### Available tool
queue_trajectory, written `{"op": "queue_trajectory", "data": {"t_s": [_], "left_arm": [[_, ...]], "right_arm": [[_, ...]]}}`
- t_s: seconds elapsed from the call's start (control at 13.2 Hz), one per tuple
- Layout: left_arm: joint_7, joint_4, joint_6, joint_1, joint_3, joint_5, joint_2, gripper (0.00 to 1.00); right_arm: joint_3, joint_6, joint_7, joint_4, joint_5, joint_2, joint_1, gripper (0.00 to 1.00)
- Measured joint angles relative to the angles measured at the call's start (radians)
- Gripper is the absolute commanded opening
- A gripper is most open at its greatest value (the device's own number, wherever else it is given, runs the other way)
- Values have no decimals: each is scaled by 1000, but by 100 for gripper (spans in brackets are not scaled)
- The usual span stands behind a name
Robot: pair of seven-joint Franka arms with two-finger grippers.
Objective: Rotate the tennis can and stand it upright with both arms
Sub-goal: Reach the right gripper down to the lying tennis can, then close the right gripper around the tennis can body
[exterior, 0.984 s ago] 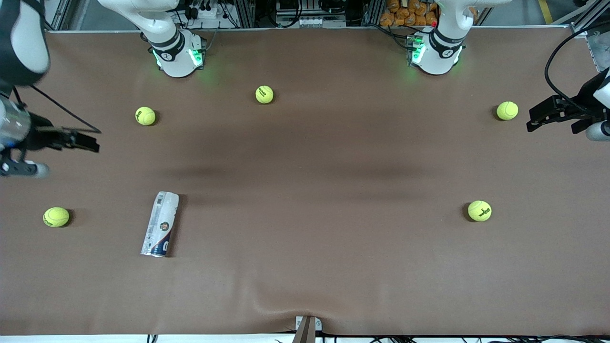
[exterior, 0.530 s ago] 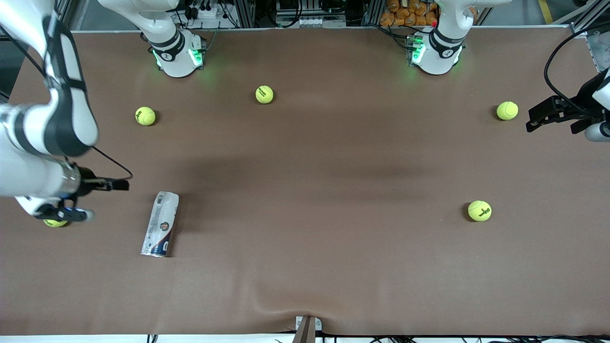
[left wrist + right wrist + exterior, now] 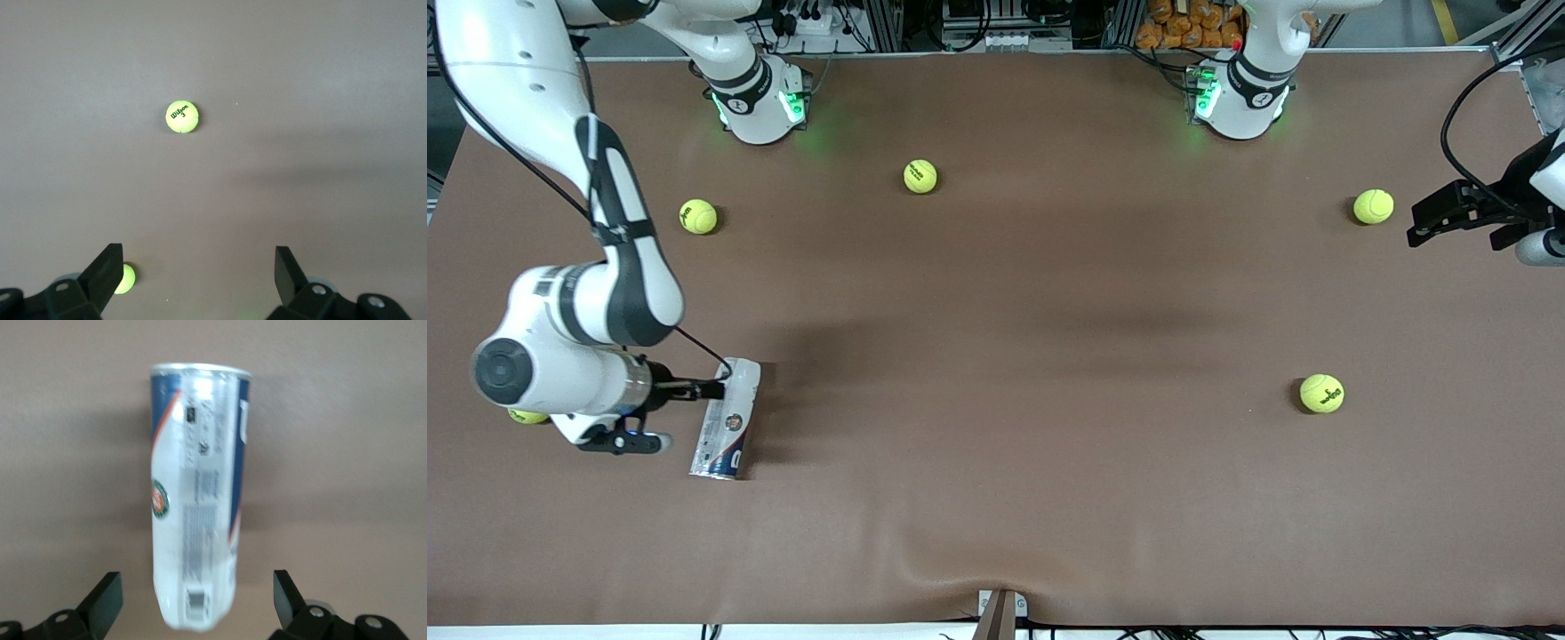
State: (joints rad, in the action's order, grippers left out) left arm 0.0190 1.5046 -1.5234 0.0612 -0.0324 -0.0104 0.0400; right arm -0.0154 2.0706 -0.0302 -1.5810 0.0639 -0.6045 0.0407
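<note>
Right gripper [image 3: 193, 600]: jaws released, spread wide, hovering over the end of the tennis can [image 3: 726, 418] that points toward the robots' edge; nothing grasped. Can lies on its side on the table [image 3: 1005, 356], near the front-camera edge at the right arm's end, silvery rim toward the camera edge. Whether it holds anything cannot be told.

Left gripper [image 3: 193, 277]: jaws released, empty, waiting over its own end of the table beside one tennis ball [image 3: 1373, 206].
</note>
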Motion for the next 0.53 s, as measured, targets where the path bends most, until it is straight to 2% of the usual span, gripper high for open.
{"op": "queue_trajectory", "data": {"t_s": [0.15, 0.53], "left_arm": [[0, 1, 0, 0, 0, 0, 0, 100], [0, 3, 0, 0, 0, 0, 0, 100]], "right_arm": [[0, 78, 0, 0, 0, -38, 7, 100], [-1, 103, 0, 2, 1, -90, 8, 100]]}}
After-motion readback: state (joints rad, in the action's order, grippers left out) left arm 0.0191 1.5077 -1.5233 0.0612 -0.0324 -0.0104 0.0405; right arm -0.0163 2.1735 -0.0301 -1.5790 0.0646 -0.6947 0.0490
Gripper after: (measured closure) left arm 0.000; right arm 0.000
